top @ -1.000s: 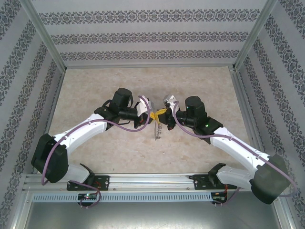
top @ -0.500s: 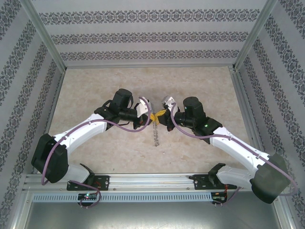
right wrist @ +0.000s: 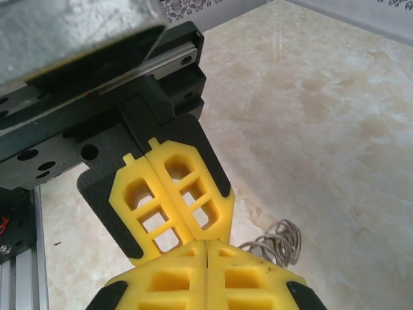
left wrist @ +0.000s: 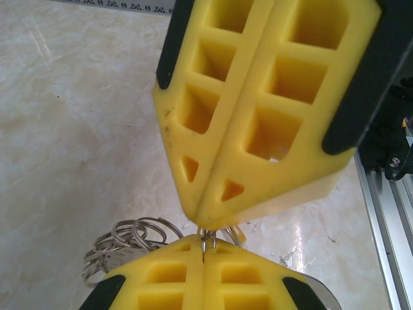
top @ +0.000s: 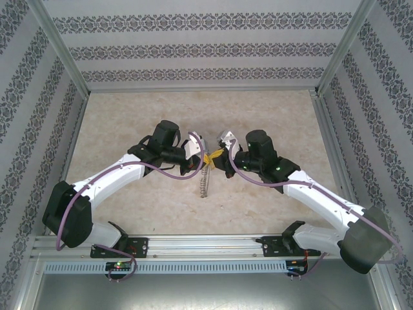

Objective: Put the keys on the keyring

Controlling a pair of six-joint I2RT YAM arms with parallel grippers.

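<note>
Your keyring (top: 204, 182) hangs edge-on just below the point where the grippers meet, over the middle of the worktop (top: 129, 116). From above, its long axis runs toward the near edge, with the lower end leaning slightly left. Your left gripper (top: 204, 157) and right gripper (top: 217, 155) stand tip to tip, each with its pads pressed together. A thin metal sliver (left wrist: 204, 240) is caught at the seams; you can't tell which piece it is. The worktop is pale and marbled, and patterned walls (top: 206, 48) surround it.

Silver keyring (top: 204, 183), closely strung with small metal loops, pendant edge-on, lower end tilted leftward
</note>
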